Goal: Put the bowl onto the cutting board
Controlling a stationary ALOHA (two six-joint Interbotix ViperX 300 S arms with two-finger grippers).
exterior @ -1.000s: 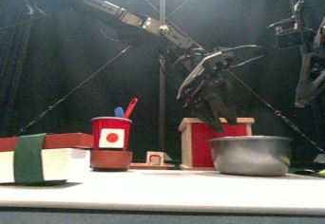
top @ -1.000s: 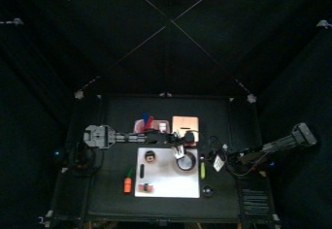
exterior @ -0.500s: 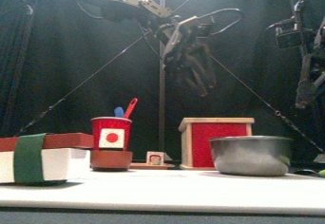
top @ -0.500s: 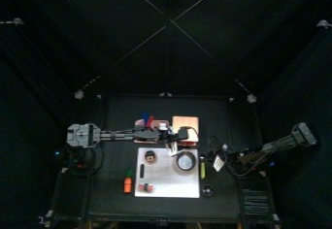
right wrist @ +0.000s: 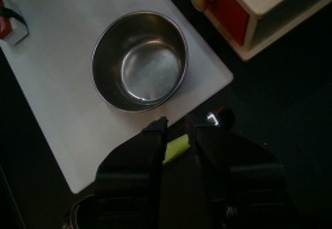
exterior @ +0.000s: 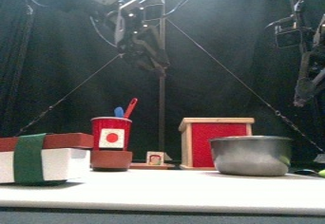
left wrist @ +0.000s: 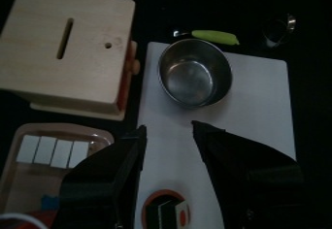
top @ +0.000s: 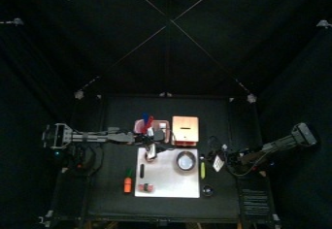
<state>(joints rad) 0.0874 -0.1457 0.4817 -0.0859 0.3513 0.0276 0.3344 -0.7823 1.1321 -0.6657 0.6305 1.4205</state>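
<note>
The small silvery-grey bowl (top: 185, 162) stands on the large white cutting board (top: 162, 179), near its right edge. It shows large in the front view (exterior: 252, 155), and in both wrist views (left wrist: 193, 73) (right wrist: 140, 60). My left gripper (left wrist: 169, 150) is open and empty, high above the table and left of the bowl (exterior: 143, 40). In the top view it is near the board's far left corner (top: 149, 134). My right gripper (right wrist: 182, 147) rests by the board's right edge (top: 218, 161), jaws partly open.
An orange-tan wooden box with a slot (top: 185, 127) (left wrist: 65, 49) stands behind the board. A red cup with tools (exterior: 110, 133) and a white block with a green band (exterior: 38, 159) are at the left. A tiny dark cup (right wrist: 215, 119) and a yellow-green item (left wrist: 208, 37) lie beside the board.
My left gripper has risen and pulled back to the left, away from the bowl. The bowl stays still on the board. The right arm has not moved.
</note>
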